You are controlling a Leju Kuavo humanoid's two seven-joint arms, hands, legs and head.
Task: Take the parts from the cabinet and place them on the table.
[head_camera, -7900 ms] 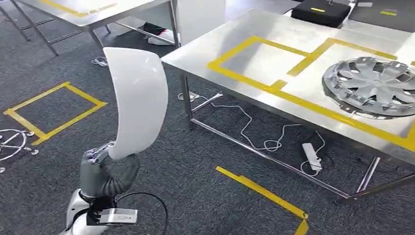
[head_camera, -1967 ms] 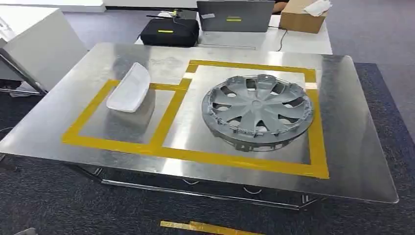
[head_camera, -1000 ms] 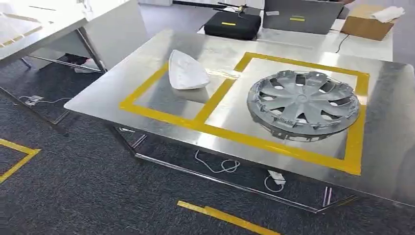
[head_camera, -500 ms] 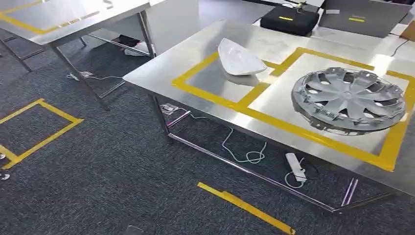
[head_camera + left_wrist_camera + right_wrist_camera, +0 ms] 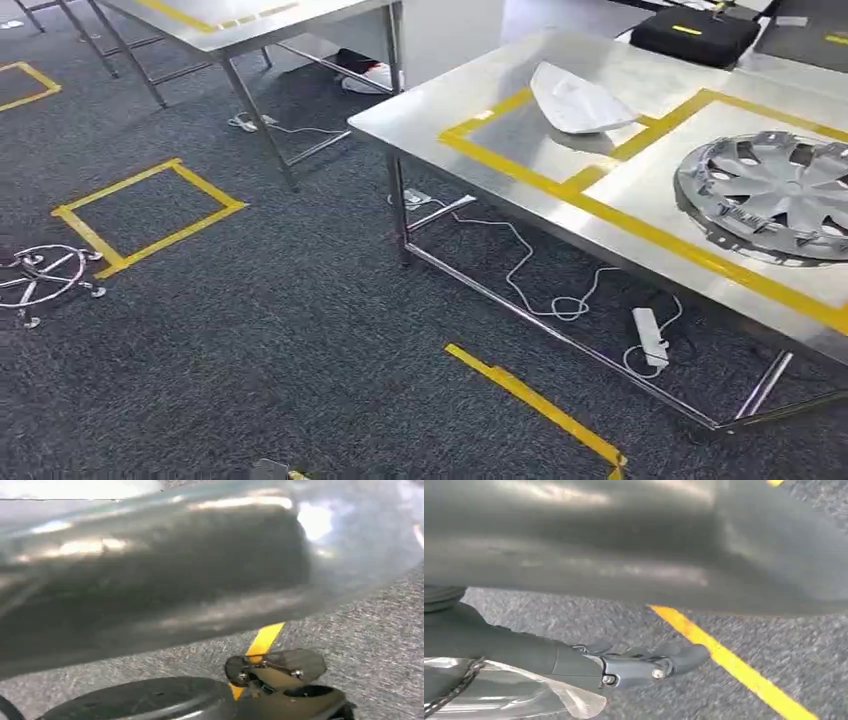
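Now the white part (image 5: 578, 98) lies on the steel surface (image 5: 430, 105) inside the left yellow-taped box, the wheel cover (image 5: 775, 195) in the box to its right. Right hand (image 5: 644, 666) hangs over carpet, fingers extended, holding nothing. Left hand (image 5: 280, 672): also over carpet, holding nothing.

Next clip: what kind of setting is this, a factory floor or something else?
Likely a robot test lab arranged as a mock workshop rather than a real factory: steel tables marked with yellow tape, tape squares on grey carpet, car parts such as a hubcap, and a loose power strip.
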